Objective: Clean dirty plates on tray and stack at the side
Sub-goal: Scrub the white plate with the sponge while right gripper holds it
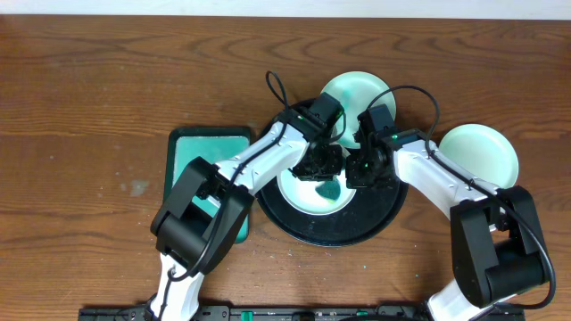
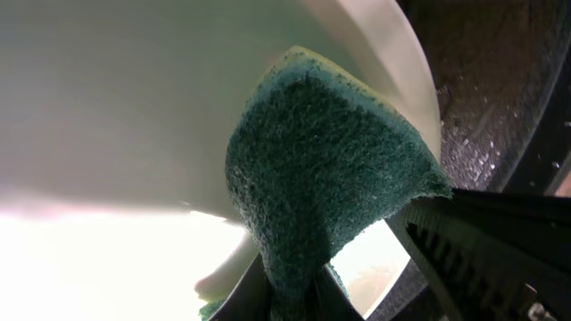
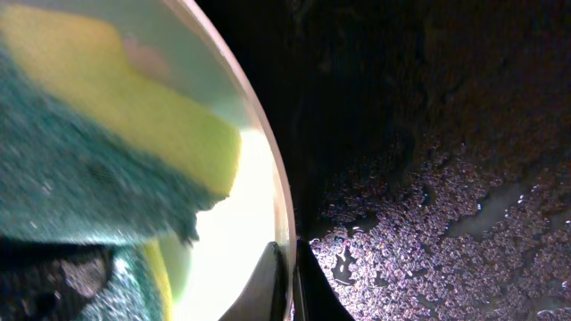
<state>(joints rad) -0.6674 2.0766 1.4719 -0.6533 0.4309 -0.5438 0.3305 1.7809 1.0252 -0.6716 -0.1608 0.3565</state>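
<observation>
On the brown wood-grain table (image 1: 89, 89), mid-frame: a black round tray (image 1: 375, 221) carrying one pale mint plate (image 1: 299, 192). Narrow strip of pale wall (image 1: 268, 7) along the far edge, nothing else of the room in view. Both arms reach in from the near edge and meet over the tray. Left tool (image 1: 323, 165) is clenched on a sponge (image 1: 330, 190), green scouring face turned up over the plate's inner surface; in the left wrist view the sponge (image 2: 330, 178) bulges out of the pinch at the bottom edge, yellow foam just showing at its top. Right tool (image 1: 361, 168) is pinched on the plate's rim at the right side; its wrist view shows the two fingertips closed over the thin edge (image 3: 287, 276), the plate tilted up off the tray floor. Tray surface is wet, beaded with droplets (image 3: 428, 241). A second plate (image 1: 357, 89) overlaps the tray's far rim, a third plate (image 1: 482, 152) lies to the right of it, directly on the table. A teal rectangular dish (image 1: 192, 147) sits left of the tray, partly under the left arm.
</observation>
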